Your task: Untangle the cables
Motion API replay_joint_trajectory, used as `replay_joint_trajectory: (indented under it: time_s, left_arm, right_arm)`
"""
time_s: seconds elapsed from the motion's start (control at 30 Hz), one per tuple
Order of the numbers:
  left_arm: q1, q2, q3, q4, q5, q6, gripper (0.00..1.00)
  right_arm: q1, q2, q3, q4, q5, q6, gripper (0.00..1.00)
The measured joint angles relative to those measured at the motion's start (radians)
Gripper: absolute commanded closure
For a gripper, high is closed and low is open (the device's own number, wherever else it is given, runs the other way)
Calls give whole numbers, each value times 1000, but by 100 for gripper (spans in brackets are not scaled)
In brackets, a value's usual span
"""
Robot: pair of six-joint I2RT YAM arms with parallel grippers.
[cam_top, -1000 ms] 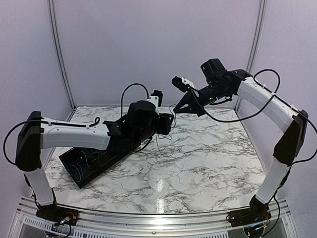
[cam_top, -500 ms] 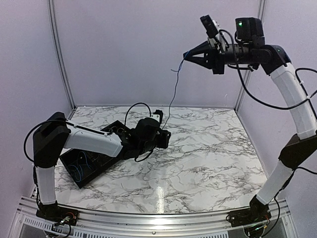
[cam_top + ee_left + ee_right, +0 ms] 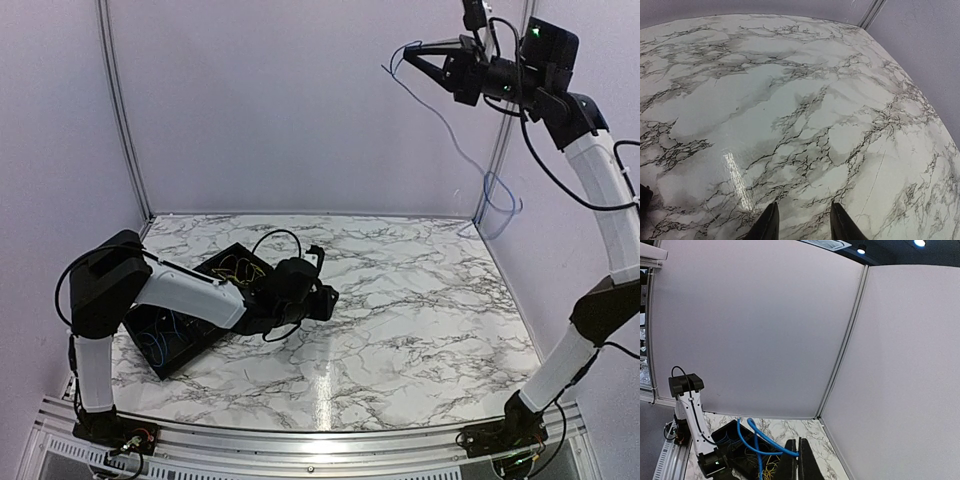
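Observation:
My right gripper is raised high at the upper right and is shut on the blue cable. The cable hangs from the gripper in a long curve, and its curled lower end is near the right wall. In the right wrist view the blue cable is pinched between the closed fingers and loops out to the left. My left gripper is low over the marble table beside the black tray. It is open and empty in the left wrist view. Yellow wires lie in the tray. I cannot make out the thin black cable.
The black tray at the left also holds thin blue strands. It shows in the right wrist view with yellow wires. Booth walls close off the back, left and right. The marble table spreads to the right of the left gripper.
My right arm has risen and swung up to the right, lifting the blue cable off the left gripper area. The left arm has lowered toward the tray.

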State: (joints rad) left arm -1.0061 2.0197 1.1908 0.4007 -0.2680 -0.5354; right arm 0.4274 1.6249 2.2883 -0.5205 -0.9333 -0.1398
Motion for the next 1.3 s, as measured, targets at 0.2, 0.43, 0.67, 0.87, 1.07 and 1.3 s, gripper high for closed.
replay_joint_trajectory:
  time_s: [0.2,0.43,0.67,0.87,1.07,1.3]
  left_arm:
    - [-5,-79,-105,-8,12,12,53]
    - [-41,-410,-270,-9,-81,17,51]
    - [-45,-571,-346,-34,-179,23,45]
    - [-47,-562,-341,-49,-124,75,43]
    - [-62,-426,-257,-52,2,158,43]
    - [-69,-208,-129,-55,118,207,43]
  right_arm:
    - [-18,-87,-299,28,38,-98,100]
    - [-15,-190,-738,47,89,-239,100]
    - [72,-202,-1000,34,135,-371,100]
    - [120,-195,-1062,53,138,-375,100]
    - [119,-133,-1062,113,193,-318,100]
    - [80,31,-1062,147,248,-235,100]
